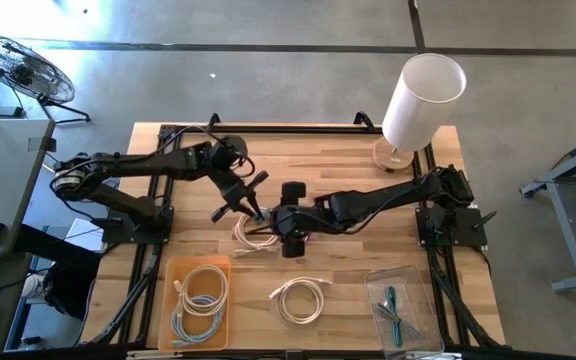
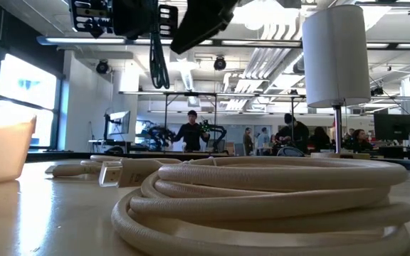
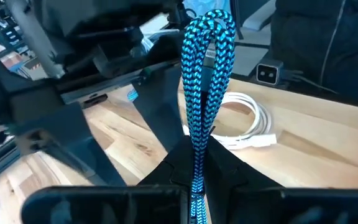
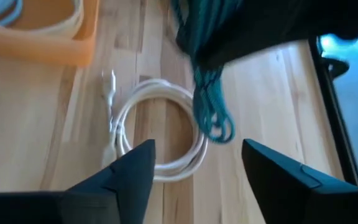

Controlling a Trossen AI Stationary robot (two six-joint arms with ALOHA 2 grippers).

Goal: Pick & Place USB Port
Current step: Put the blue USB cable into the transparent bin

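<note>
Holding a blue braided cable (image 3: pixel 205 81), your left gripper (image 3: pixel 197 177) is clamped on its folded loops, which hang long-axis down, right in front of your right gripper (image 4: pixel 194 165), whose fingers stand apart just beside them. A white cable (image 1: pixel 251 232) lies coiled directly under both. Count: one held blue cable, one white below, another white coil (image 1: pixel 300 299) nearer the front, one orange tray (image 1: pixel 167 305), one clear tray (image 1: pixel 425 302).

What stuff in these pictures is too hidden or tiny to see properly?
- Blue cable: left wrist view, its lower end hidden inside the left claw.
- Clear tray: high view, its contents too small to name.
- White coil: low view, fills the front and hides the table behind.
- Right claw: right wrist view, finger bases cut off.
</note>
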